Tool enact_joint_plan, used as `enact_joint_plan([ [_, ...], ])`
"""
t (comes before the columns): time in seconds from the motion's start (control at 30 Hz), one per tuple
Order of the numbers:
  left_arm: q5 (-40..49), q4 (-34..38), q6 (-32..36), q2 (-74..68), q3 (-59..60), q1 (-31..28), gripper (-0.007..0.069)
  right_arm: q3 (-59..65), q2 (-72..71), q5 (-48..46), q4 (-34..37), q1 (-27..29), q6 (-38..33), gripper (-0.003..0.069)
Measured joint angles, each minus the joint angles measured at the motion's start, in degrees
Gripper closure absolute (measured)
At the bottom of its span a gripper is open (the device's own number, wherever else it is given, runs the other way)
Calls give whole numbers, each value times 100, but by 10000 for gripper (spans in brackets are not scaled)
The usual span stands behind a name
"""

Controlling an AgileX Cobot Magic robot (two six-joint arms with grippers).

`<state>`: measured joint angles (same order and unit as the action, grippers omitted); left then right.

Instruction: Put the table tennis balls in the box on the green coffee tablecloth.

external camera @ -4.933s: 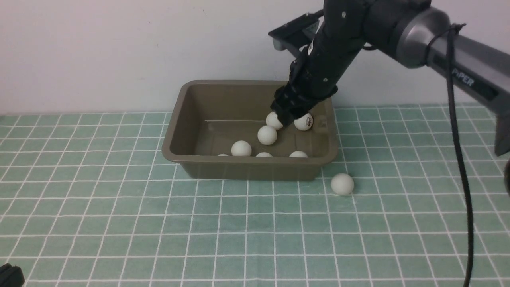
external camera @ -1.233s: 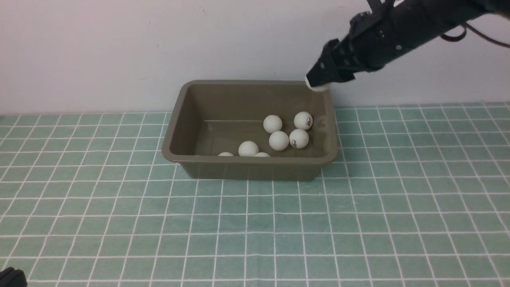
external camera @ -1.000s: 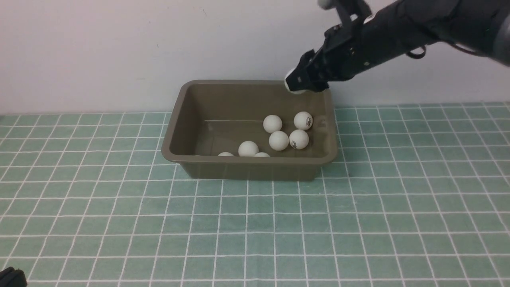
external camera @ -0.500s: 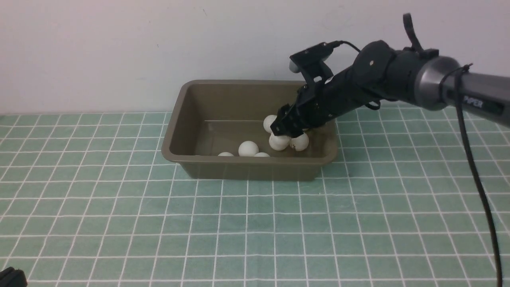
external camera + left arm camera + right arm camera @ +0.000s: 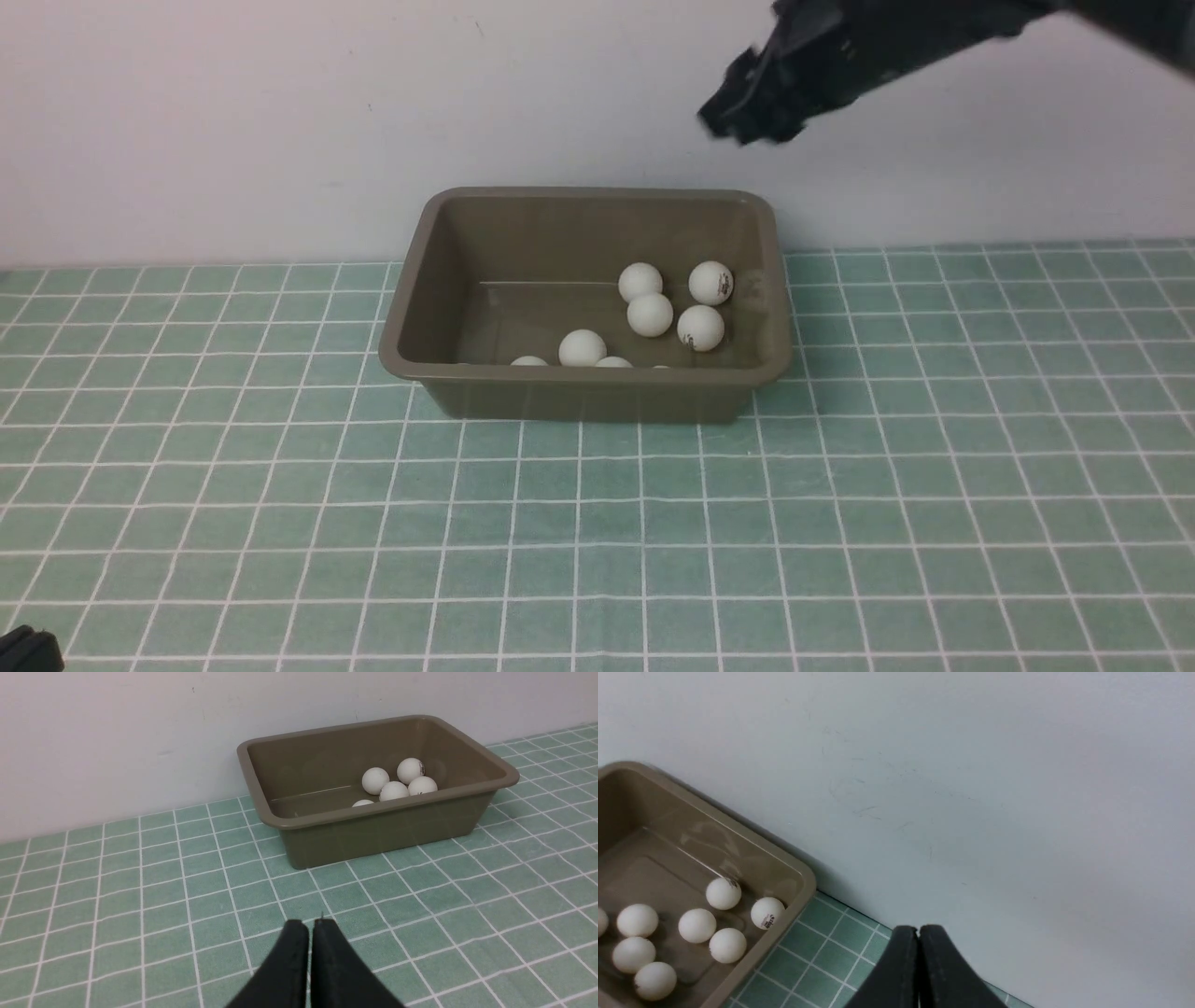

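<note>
There is one box (image 5: 417, 280) and one tablecloth (image 5: 597, 541). In the front view, eight balls (image 5: 650, 315) can be counted, all inside the box: five show whole or nearly whole, and three are only slivers above the near wall. The right wrist view also gives eight, one of them cut off at the picture's edge. Whether the near wall hides more cannot be told. There are two grippers: the left gripper (image 5: 310, 933) and the right gripper (image 5: 919, 938).

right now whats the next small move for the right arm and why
Probably pull the right gripper back toward rest: its jaws are shut on nothing, every visible table tennis ball lies in the box, and no ball shows on the green tablecloth.
</note>
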<state>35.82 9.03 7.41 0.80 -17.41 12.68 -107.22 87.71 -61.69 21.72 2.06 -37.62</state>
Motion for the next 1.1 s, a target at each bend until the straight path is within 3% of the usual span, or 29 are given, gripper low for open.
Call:
enact_joint_plan([
  [0.33, 17, 0, 0, 0, 0, 0, 629, 1905, -1478, 706, 285, 114, -152, 670],
  [0.83, 17, 0, 0, 0, 0, 0, 629, 6497, -5012, 3278, 706, 120, -249, 670],
  [1.1, 17, 0, 0, 0, 0, 0, 629, 7533, -5434, 3378, 706, 120, -254, 670],
])
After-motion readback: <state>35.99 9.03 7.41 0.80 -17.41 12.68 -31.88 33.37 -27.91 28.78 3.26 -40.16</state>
